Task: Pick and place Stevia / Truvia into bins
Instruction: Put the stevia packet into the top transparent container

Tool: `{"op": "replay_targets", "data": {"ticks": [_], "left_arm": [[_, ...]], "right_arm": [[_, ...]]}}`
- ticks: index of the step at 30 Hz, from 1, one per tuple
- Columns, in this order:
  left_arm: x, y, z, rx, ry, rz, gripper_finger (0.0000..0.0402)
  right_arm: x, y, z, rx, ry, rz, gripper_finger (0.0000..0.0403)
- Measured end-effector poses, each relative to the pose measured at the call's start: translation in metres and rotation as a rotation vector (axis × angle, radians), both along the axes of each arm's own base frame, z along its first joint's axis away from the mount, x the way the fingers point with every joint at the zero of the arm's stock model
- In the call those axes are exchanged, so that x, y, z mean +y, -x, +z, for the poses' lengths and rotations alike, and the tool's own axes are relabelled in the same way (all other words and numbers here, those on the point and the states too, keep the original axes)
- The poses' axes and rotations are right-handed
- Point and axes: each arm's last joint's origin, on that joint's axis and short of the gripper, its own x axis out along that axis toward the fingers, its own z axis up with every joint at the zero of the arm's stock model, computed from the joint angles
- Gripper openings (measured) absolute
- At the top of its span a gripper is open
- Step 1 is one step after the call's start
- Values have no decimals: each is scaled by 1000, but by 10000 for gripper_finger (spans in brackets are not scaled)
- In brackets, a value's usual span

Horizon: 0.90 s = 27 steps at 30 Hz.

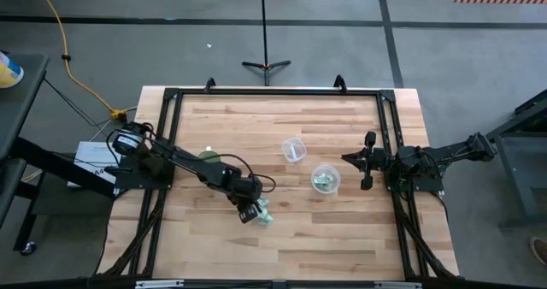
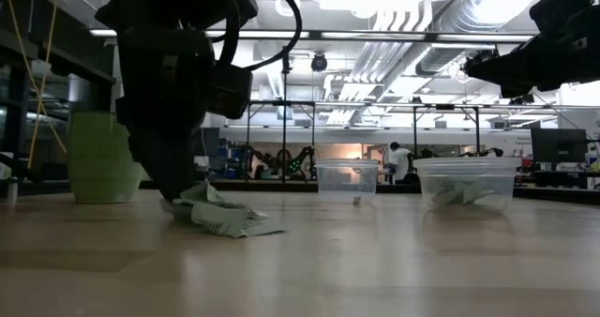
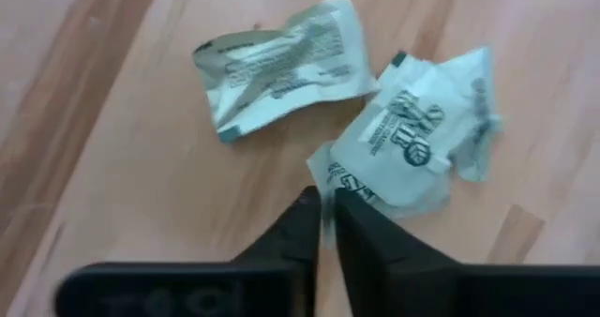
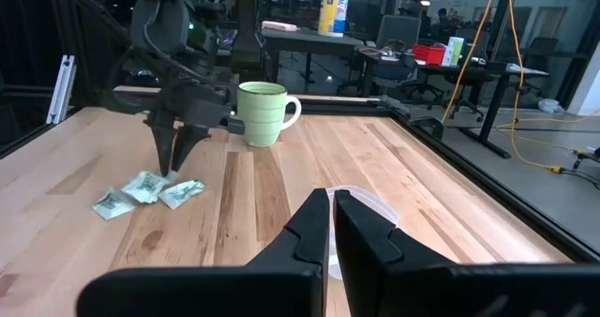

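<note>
Three crinkled pale green and white Stevia packets [image 3: 277, 59] lie flat on the table near its front middle, also visible in the high view [image 1: 263, 212]. My left gripper [image 3: 325, 200] stands tip-down at the edge of the pile, its fingers almost together. Two clear cup bins stand upright to the right. The nearer bin [image 1: 326, 179] holds packets. The farther bin [image 1: 293, 150] holds little that shows. My right gripper [image 4: 330, 200] hovers shut and empty beside the nearer bin [image 4: 361, 204], at the table's right side. My left gripper is closing its two fingertips at the near edge of the lowest packet [image 3: 342, 178]. It comes from above, pointing down. The packet rests on the table, partly under another packet [image 3: 422, 129]. In the low view, crumpled paper [image 2: 211, 209] lies at the fingers' foot.
A solid green mug [image 1: 208, 157] stands behind the left arm, toward the far left. A black frame rail [image 1: 273, 92] runs around the tabletop. Bare wood stretches along the near edge and between the pile and the bins.
</note>
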Motion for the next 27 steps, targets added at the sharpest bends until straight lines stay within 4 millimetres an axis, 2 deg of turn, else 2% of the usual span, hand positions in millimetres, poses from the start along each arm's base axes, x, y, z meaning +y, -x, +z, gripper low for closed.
{"op": "replay_targets", "data": {"ticks": [4,7,10,13,18,21,24,27], "left_arm": [[-1,0,1,-5,18,-32,21],[2,-3,6,-16,39,-65,22],[4,-12,17,-64,26,-127,41],[7,-21,36,-87,-47,-199,56],[15,-34,74,-106,-233,-274,22],[24,-44,96,-164,-327,-280,21],[33,-50,110,-210,-368,-309,37],[44,-53,112,-216,-391,-317,80]], "right_arm": [[0,0,0,0,0,0,12],[0,0,0,0,0,0,12],[0,0,0,-1,0,-1,12],[0,0,0,0,0,2,12],[0,0,0,0,0,0,12],[0,0,0,0,0,0,12],[0,0,0,0,0,0,12],[0,0,0,0,0,0,12]]}}
